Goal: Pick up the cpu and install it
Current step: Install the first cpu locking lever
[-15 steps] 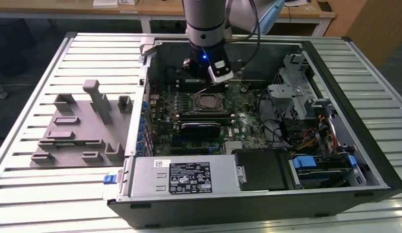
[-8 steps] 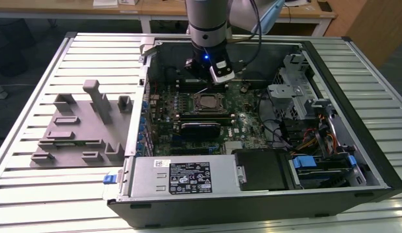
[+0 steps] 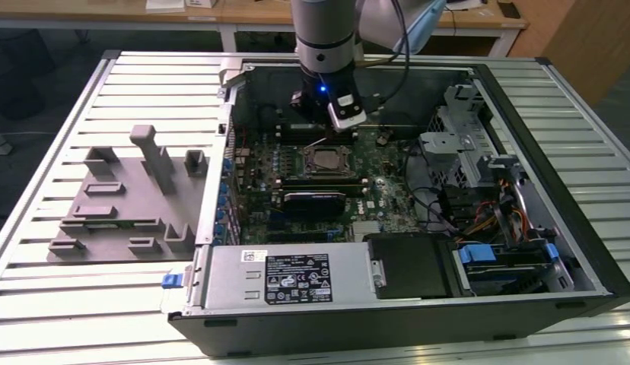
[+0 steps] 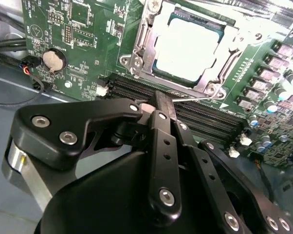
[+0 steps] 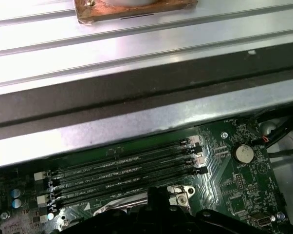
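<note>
Overhead, the hand (image 4: 158, 105) pressed together and empty, just beside the cpu (image 4: 188, 46) seated in its socket.

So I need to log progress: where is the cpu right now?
The small square cpu with its silvery metal top sits in the metal socket frame on the green motherboard, beside the black memory slots, mid-case in the exterior view.

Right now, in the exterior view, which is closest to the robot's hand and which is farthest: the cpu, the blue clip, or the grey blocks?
1. The cpu, in its socket just below the hand.
2. The grey blocks, outside the case on the exterior view's left.
3. The blue clip, at the case's front left corner.
</note>
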You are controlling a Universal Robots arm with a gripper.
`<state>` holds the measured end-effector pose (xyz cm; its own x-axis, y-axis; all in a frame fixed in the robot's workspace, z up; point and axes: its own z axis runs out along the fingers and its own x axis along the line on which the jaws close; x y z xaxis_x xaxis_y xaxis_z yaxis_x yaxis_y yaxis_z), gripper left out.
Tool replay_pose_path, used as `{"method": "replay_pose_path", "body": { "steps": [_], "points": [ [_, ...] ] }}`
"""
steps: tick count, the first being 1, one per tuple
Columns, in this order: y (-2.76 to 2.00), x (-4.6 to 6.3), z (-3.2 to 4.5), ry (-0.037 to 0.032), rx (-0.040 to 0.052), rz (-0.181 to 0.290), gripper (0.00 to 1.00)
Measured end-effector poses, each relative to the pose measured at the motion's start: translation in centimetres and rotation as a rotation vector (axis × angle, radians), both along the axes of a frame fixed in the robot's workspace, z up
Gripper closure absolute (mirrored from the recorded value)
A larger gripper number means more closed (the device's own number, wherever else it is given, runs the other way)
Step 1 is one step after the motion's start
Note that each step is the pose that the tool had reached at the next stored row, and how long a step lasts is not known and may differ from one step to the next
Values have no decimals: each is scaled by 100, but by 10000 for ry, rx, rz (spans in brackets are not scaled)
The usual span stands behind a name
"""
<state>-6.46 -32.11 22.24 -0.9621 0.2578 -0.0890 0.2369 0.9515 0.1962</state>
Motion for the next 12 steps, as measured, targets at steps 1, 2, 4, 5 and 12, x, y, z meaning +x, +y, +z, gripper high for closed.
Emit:
{"method": "replay_pose_path", "body": {
  "steps": [1,2,4,5,12],
  "points": [
    [6,0,-3,-9,1,-15,89],
    [9,0,-8,-23,3,-33,89],
    [14,0,-17,-73,1,-78,89],
    [16,0,-22,-104,0,-100,89],
    [18,0,-28,-149,0,-137,89]
  ]
}}
